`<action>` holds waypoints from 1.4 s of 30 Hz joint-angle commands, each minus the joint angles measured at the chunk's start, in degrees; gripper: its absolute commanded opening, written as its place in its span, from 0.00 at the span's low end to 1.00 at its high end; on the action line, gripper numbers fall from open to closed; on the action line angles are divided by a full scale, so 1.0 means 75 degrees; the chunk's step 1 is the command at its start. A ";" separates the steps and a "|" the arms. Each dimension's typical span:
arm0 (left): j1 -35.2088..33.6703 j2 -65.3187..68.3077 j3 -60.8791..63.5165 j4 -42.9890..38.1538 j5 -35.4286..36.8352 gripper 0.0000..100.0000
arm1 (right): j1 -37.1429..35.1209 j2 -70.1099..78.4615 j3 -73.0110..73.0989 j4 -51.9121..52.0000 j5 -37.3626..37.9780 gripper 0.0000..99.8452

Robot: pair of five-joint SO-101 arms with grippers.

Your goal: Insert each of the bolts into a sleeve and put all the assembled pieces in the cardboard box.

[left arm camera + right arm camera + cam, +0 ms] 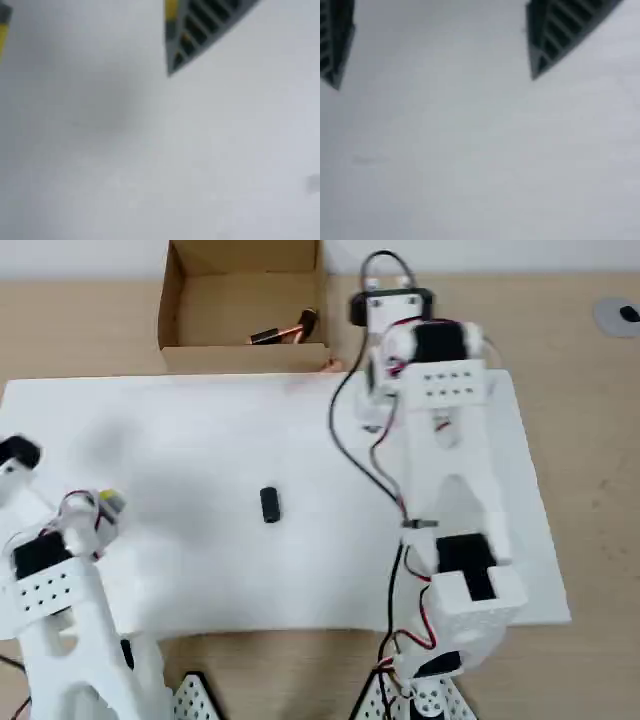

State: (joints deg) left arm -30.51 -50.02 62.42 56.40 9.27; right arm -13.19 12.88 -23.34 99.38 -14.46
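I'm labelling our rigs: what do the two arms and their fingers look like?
The left arm and right arm are white plastic with black motor blocks and thin red and black cables. The left fingers are dark ribbed wedges edged yellow; the right fingers lack yellow.

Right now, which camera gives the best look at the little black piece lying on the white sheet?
The high view: it looks down on the black piece lying by itself near the middle of the white sheet. The two wrist views face plain white sheet, so they add nothing about it.
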 commanded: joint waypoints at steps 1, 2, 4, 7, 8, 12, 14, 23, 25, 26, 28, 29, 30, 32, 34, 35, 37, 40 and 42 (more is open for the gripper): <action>-0.0633 -0.0416 0.0129 -0.0059 -0.0164 0.23 | -0.0932 -0.0076 -0.0064 -0.0293 -0.0492 0.29; -0.0750 -0.0557 0.0211 -0.0047 -0.0340 0.23 | -0.1190 0.0018 -0.0064 -0.0363 -0.0656 0.29; -0.0914 -0.0885 0.0481 -0.0047 -0.0668 0.23 | -0.1647 0.0217 -0.0064 -0.0492 -0.0891 0.29; -0.1090 -0.1471 0.0973 -0.0047 -0.1032 0.23 | -0.2163 0.0627 -0.0064 -0.0703 -0.1465 0.29; -0.1125 -0.1694 0.1125 -0.0047 -0.1102 0.23 | -0.2292 0.0791 -0.0064 -0.0785 -0.1711 0.29; -0.1348 -0.2632 0.1711 -0.0047 -0.1125 0.23 | -0.2678 0.1495 -0.0076 -0.0973 -0.3059 0.29; -0.1336 -0.3089 0.2028 -0.0047 -0.1125 0.23 | -0.2678 0.1776 -0.0076 -0.1020 -0.3388 0.29; -0.1102 -0.4671 0.3165 0.0082 -0.1184 0.23 | -0.2655 0.1834 -0.1506 -0.0422 -0.3083 0.29; -0.0879 -0.4952 0.3364 0.0105 -0.1184 0.23 | -0.2444 0.1928 -0.1612 -0.0270 -0.2860 0.29; -0.0785 -0.5093 0.3446 0.0105 -0.1184 0.23 | -0.2327 0.1975 -0.1623 -0.0246 -0.2731 0.29; -0.0680 -0.5327 0.3610 0.0117 -0.1207 0.23 | -0.2127 0.2045 -0.1612 -0.0246 -0.2544 0.29; -0.0656 -0.5421 0.3657 0.0117 -0.1219 0.23 | -0.2022 0.2081 -0.1623 -0.0246 -0.2473 0.29; -0.0656 -0.5515 0.3727 0.0117 -0.1219 0.23 | -0.1905 0.2081 -0.1623 -0.0246 -0.2473 0.29; -0.0645 -0.5667 0.3774 0.0117 -0.1219 0.23 | -0.1588 0.2069 -0.1600 -0.0164 -0.2462 0.29; -0.0645 -0.5738 0.3786 0.0129 -0.1219 0.23 | -0.1201 0.2057 -0.1694 0.0188 -0.2309 0.29; -0.0645 -0.5773 0.3786 0.0176 -0.1207 0.23 | -0.0979 0.2057 -0.1729 0.0340 -0.2227 0.29; -0.0645 -0.5808 0.3774 0.0340 -0.1207 0.23 | -0.0475 0.2057 -0.1694 0.0410 -0.2086 0.29; -0.0645 -0.5808 0.3763 0.0375 -0.1219 0.23 | 0.0264 0.2045 -0.1694 0.0410 -0.1852 0.29; -0.0645 -0.5808 0.3763 0.0375 -0.1219 0.23 | 0.0686 0.2045 -0.1647 0.0410 -0.1770 0.29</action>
State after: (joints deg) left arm -36.04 -93.01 90.99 59.03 0.13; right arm -12.75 28.97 -33.36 101.58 -28.97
